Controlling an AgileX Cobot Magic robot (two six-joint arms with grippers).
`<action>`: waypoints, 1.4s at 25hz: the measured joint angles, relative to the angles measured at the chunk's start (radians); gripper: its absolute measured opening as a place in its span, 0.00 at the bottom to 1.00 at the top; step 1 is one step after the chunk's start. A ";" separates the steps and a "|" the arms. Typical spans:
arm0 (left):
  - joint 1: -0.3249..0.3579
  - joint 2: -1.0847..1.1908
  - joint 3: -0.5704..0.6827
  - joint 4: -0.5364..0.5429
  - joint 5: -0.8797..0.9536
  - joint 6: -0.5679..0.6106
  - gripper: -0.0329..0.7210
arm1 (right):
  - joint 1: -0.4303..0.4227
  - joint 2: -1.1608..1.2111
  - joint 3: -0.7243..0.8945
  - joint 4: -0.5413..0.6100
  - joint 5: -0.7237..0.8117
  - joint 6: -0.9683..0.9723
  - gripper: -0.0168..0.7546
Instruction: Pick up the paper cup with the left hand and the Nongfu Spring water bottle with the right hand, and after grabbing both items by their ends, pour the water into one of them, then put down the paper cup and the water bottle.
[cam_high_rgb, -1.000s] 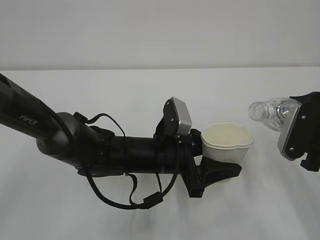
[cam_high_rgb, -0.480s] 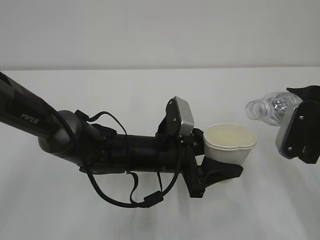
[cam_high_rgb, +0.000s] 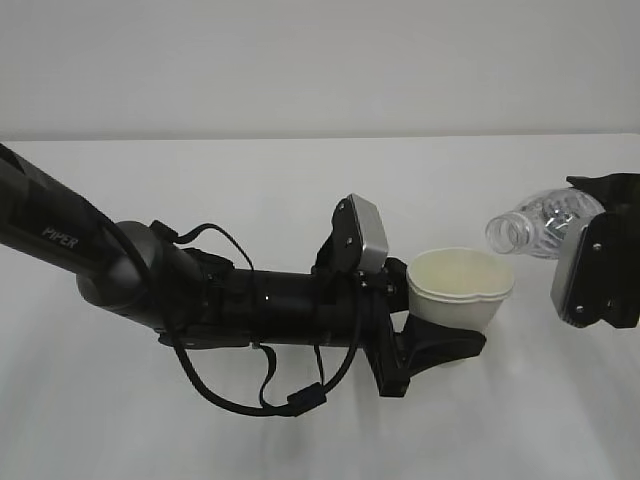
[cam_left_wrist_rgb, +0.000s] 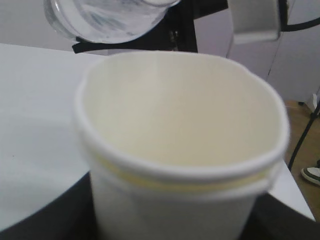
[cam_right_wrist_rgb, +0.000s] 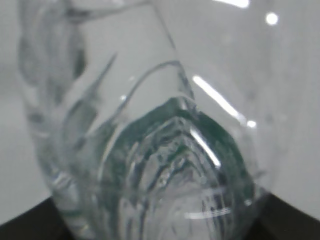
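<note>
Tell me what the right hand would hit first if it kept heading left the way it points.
Probably the paper cup: the water bottle held in the right hand has its mouth just above the cup's right rim. Depth is unclear, so it might pass over.

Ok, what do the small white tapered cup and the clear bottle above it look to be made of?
The small white tapered cup looks like matte paper: rolled rim, cream inside, and its mouth is squeezed out of round in the left gripper. The clear ribbed bottle looks like thin glossy plastic: see-through, with sharp highlights on its ridges.
</note>
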 joint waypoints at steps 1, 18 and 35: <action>0.000 0.000 0.000 0.002 0.000 0.000 0.62 | 0.000 0.000 0.000 0.000 0.000 -0.007 0.60; -0.001 0.000 0.000 0.032 -0.022 -0.028 0.62 | 0.000 0.006 0.000 0.027 -0.025 -0.051 0.60; -0.025 0.000 0.000 0.006 -0.022 -0.035 0.62 | 0.000 0.009 0.000 0.027 -0.042 -0.101 0.60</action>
